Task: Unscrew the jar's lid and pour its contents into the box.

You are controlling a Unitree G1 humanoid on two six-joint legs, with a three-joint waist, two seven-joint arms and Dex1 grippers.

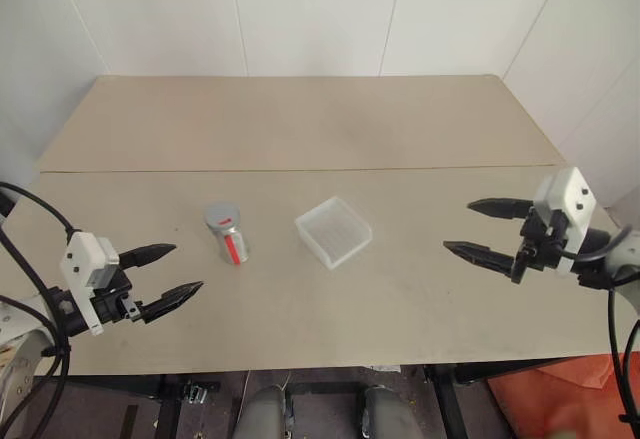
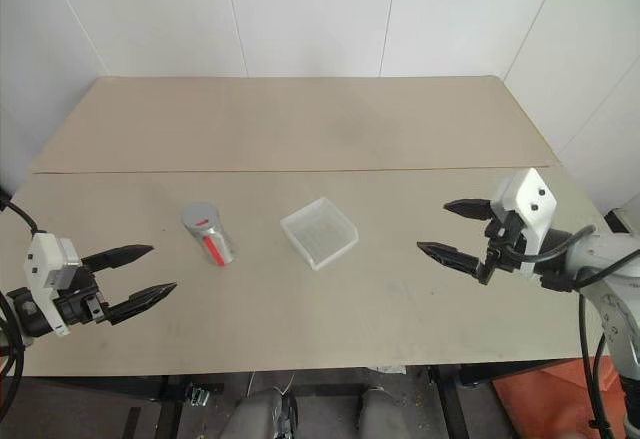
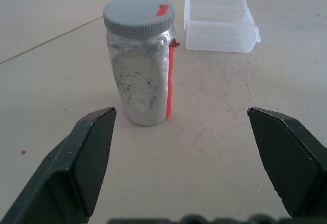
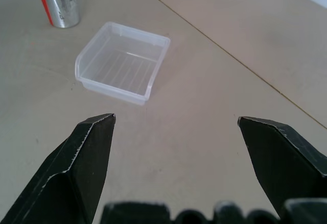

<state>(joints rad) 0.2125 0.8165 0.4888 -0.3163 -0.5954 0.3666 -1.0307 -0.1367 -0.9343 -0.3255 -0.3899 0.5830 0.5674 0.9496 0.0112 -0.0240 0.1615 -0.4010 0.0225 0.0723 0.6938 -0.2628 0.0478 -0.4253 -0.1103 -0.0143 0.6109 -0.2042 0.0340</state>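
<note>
Both grippers, left (image 1: 170, 272) and right (image 1: 482, 227), gape wide, holding nothing. Jar (image 1: 228, 234) stands upright on table (image 1: 300, 129), lid (image 1: 221, 216) on, box (image 1: 333, 231) just beside it.

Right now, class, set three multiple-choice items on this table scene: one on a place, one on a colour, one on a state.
1. Where does the jar stand?
A. inside the box
B. on the table, on the box's left
C. in the right hand

2. What colour is the stripe on the jar's side?
A. red
B. blue
C. green

3. How is the lid?
A. lying on the table
B. held by the left hand
C. on the jar

Key: 1 B, the jar stands upright on the table, apart from the box; 2 A, a red stripe runs down its side; 3 C, the grey lid sits on the jar, both hands open.
</note>
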